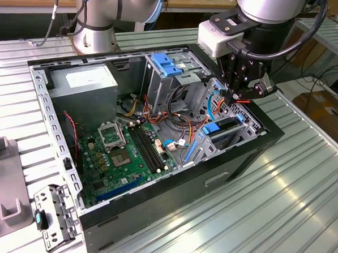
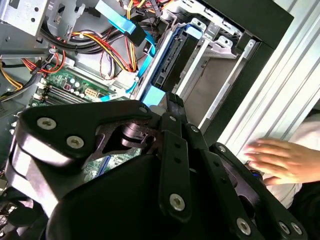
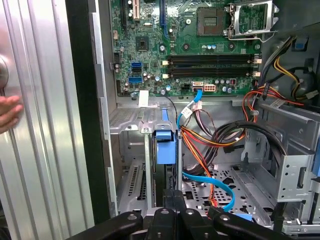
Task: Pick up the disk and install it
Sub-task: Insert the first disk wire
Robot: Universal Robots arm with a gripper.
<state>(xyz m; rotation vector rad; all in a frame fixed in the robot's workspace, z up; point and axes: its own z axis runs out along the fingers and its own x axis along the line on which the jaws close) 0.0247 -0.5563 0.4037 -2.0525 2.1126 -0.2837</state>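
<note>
Install step, disk at the bay

Ribbed worktop (image 1: 278, 211) carries the open computer case (image 1: 153, 208). At the case's front corner, the disk (image 1: 225, 127) stands on edge in the drive bay (image 1: 247, 126), blue carrier showing. The gripper (image 1: 234, 99) is directly above it, jaws clenched with nothing visible between them. Judged: seating under way. Finishing calls for a straight push along the rails, clear of the cables (image 1: 206, 114).

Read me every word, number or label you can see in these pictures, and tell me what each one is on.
Nothing can be read.
White label on the power supply: print too small to read.
Markings on the motherboard: too small to read.
On the disk: no print to be seen.
</note>
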